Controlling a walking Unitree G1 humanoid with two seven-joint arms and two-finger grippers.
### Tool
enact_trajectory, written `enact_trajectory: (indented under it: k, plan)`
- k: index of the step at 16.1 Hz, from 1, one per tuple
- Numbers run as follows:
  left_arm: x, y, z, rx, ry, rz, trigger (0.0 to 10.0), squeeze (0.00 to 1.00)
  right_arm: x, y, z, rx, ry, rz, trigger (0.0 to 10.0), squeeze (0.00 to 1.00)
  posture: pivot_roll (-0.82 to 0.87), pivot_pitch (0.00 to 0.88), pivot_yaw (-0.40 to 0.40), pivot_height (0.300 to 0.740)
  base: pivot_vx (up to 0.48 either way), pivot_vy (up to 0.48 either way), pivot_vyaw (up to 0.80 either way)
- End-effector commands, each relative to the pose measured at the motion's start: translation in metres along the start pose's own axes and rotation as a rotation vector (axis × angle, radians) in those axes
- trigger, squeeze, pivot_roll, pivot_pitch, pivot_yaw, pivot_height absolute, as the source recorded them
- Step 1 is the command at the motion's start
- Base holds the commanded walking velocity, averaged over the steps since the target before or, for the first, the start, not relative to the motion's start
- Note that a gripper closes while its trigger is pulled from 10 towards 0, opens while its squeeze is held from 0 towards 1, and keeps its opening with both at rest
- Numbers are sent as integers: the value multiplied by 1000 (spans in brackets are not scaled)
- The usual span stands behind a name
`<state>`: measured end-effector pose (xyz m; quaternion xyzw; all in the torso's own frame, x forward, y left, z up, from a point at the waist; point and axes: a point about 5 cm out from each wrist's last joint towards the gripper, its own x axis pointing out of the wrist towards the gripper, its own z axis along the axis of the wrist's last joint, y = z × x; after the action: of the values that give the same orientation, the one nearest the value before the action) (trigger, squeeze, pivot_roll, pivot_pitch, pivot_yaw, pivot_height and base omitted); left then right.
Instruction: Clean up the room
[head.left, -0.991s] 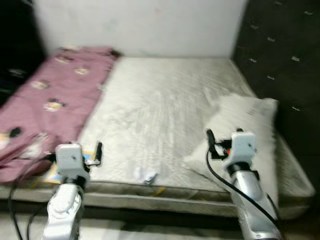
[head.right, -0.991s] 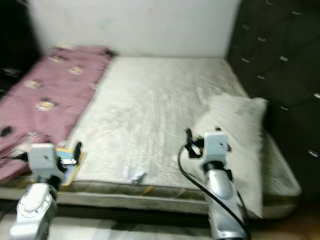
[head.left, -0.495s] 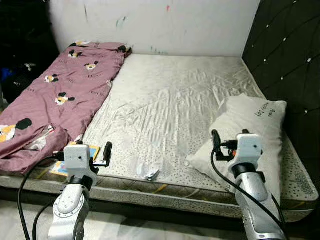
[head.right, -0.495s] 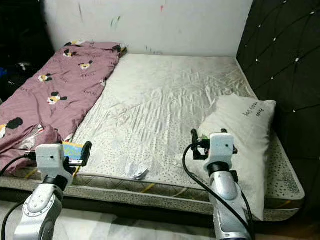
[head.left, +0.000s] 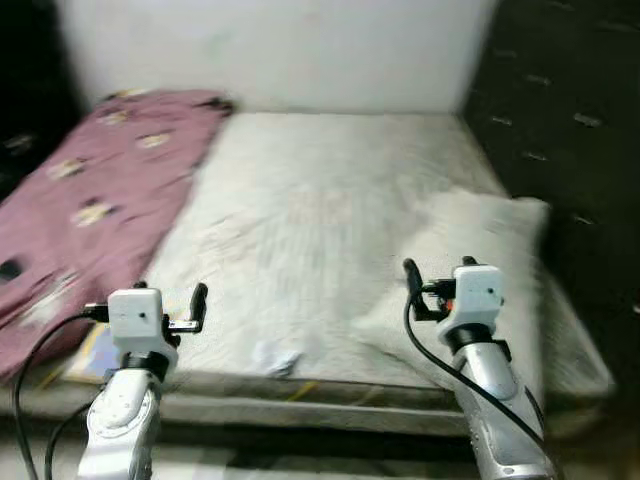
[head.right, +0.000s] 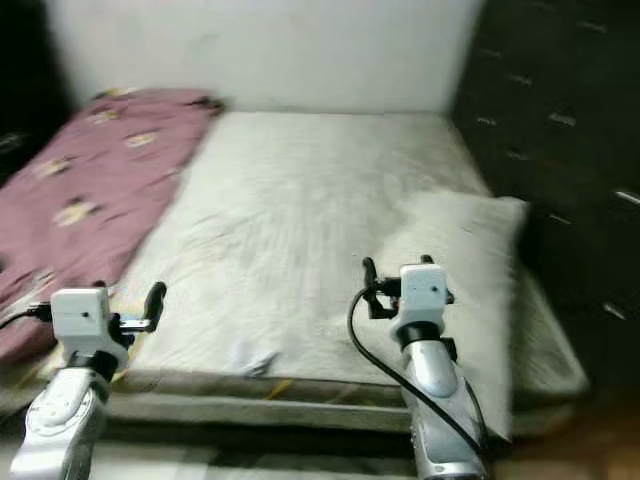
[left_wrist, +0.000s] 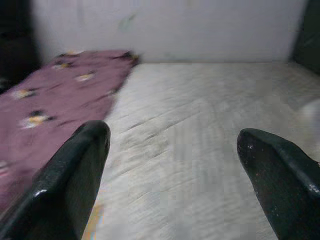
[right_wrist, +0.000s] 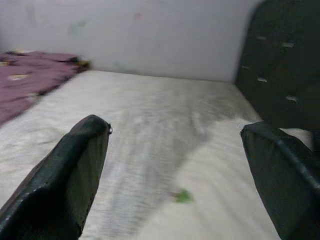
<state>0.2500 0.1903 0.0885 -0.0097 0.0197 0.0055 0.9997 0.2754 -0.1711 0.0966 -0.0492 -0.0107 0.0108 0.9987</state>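
A bare white mattress (head.left: 320, 200) lies before me. A pink patterned blanket (head.left: 90, 190) covers its left side, and a white pillow (head.left: 480, 250) rests at the right. A crumpled white paper (head.left: 275, 357) sits near the front edge. A small green scrap (right_wrist: 182, 196) lies on the pillow in the right wrist view. My left gripper (left_wrist: 175, 175) is raised over the front left edge, open and empty. My right gripper (right_wrist: 175, 175) is raised in front of the pillow, open and empty. The eye views are blurred.
A dark tufted headboard (head.left: 560, 120) runs along the right side, and a white wall (head.left: 280, 50) stands behind the bed. A flat colourful item (head.left: 85, 355) lies at the front left corner, under the blanket's edge. Dark shapes fill the far left.
The whole picture has shifted and gone blurred, so the camera moved. Both arms hold the same raised pose, and nothing on the bed has moved.
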Motion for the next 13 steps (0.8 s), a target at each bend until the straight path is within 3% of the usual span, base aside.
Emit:
enact_trajectory:
  k: [1,6,11,13]
  plan:
    - [-1,0,1,5,1,-12,10000,0,4,-1,9,7,-41,-2,10000,0,24,0,-5,740,285,0,0]
    - [0,0,0,9,3,-7,10000,0,7,0,10,15,-37,0,10000,0,29,0,-9,740,271,0,0]
    - [3,1,-3,-13,26,24,10000,0,9,2,8,-83,-39,18,10000,0,32,0,-6,740,0,0,0]
    - [3,-1,-3,-16,24,0,10000,0,8,5,14,-107,-85,52,10000,0,28,0,-3,740,0,480,0]
